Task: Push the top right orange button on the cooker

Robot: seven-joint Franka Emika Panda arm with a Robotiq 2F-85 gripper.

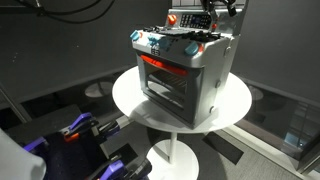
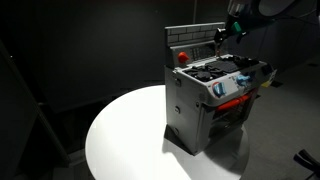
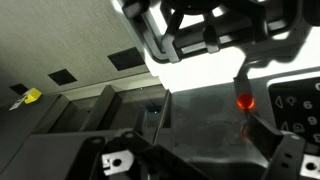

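Gripper (image 2: 224, 37) hangs at the right end of the cooker's (image 1: 185, 75) back panel (image 2: 198, 42), lined up to poke. Orange button (image 3: 244, 101) shows just off a finger in the wrist view; contact unclear. Can't tell the jaw gap.

cooker (image 1: 185, 70): 1 | table (image 1: 130, 100): 1 | end effector (image 2: 223, 36): 1 | orange button (image 3: 244, 101) in wrist view: 1

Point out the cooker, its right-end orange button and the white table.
cooker (image 1: 178, 78): in an exterior view, on its oven door.
orange button (image 3: 243, 101): wrist view, on its round face.
white table (image 1: 128, 98): in an exterior view, on bare top beside the cooker.
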